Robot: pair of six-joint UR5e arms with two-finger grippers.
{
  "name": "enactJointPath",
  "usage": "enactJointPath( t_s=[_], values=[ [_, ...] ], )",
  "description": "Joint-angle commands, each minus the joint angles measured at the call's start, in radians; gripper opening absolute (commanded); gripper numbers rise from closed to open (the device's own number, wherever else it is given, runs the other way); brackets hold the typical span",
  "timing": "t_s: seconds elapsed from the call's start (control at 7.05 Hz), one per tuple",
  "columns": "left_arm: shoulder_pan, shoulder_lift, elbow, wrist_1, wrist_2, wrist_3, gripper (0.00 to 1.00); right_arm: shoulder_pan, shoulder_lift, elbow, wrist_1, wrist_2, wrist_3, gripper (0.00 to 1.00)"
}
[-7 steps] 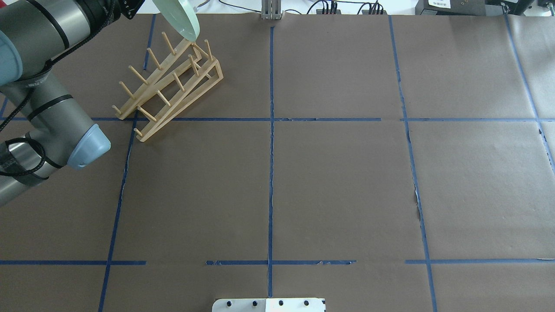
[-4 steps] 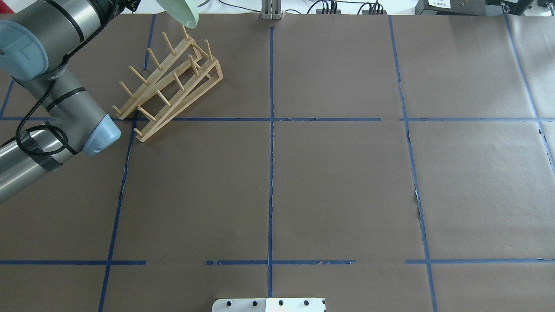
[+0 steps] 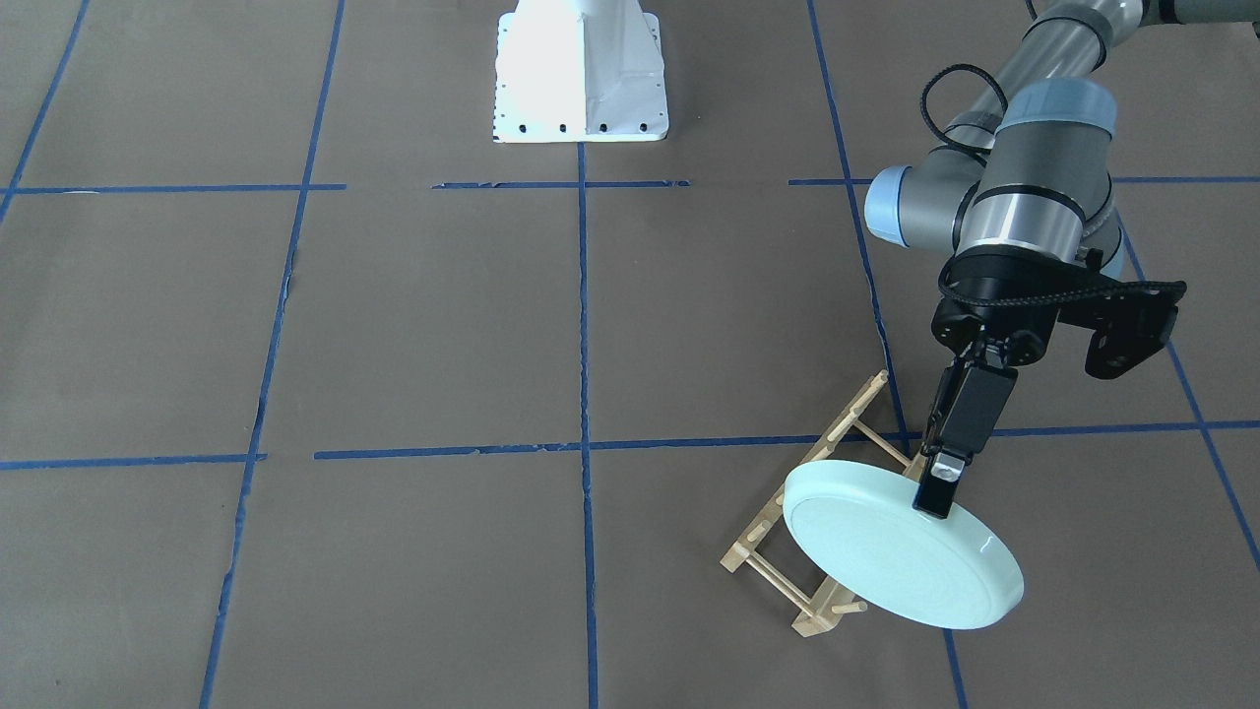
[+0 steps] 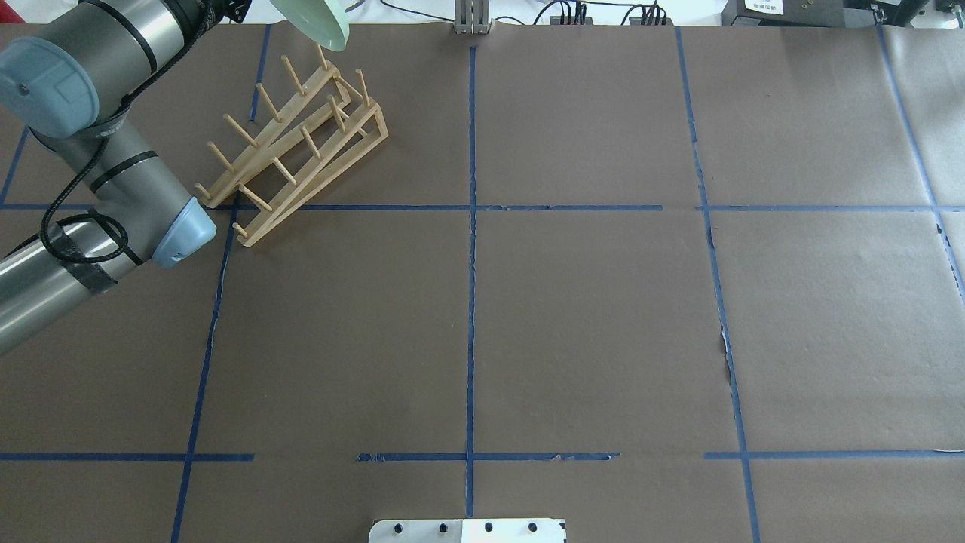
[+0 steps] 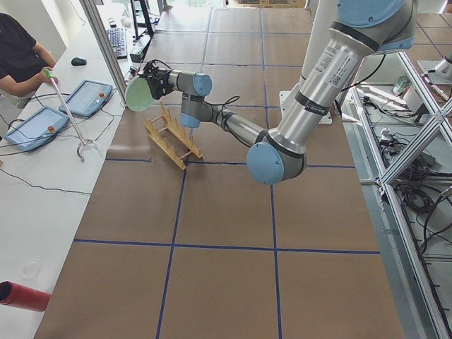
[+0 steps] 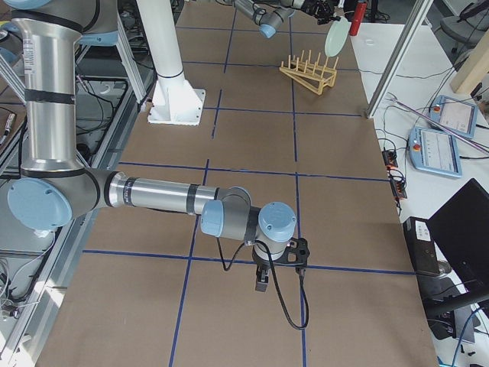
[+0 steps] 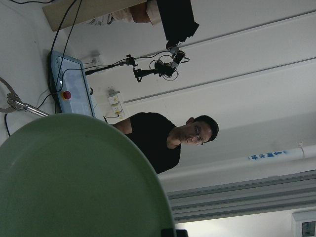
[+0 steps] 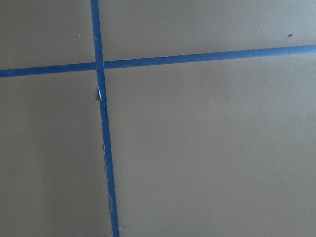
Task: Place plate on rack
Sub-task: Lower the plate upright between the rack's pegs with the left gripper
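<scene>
The pale mint-green plate hangs tilted in the air over the far end of the wooden rack, apart from its pegs. My left gripper is shut on the plate's upper rim. In the overhead view only the plate's lower edge shows, at the top edge above the rack. The plate fills the lower left of the left wrist view. My right gripper hangs low over bare paper far from the rack. I cannot tell whether it is open or shut.
The table is covered in brown paper with blue tape lines. The white robot base stands at the robot's side. An operator sits by tablets beyond the rack's table edge. A red cylinder lies beside the table.
The plate has sunk a little and moved away from the rack's far-end pegs toward the table's far edge. The left arm's elbow has swung to the right.
</scene>
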Motion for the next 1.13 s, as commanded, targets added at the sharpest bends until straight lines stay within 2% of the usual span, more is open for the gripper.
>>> enactJointPath(
  t_s=[0.0,0.43,0.71,0.99],
  values=[
    [0.024,0.014,0.008,-0.033,0.001,-0.023,0.00,0.000,0.000,0.000,0.000,0.000,0.000,1.00],
    [0.044,0.067,0.010,-0.107,0.001,-0.023,0.00,0.000,0.000,0.000,0.000,0.000,0.000,1.00],
    [0.052,0.069,0.010,-0.113,0.002,-0.023,0.00,0.000,0.000,0.000,0.000,0.000,0.000,1.00],
    [0.092,0.066,0.024,-0.113,0.054,-0.025,0.00,0.000,0.000,0.000,0.000,0.000,0.000,1.00]
  ],
)
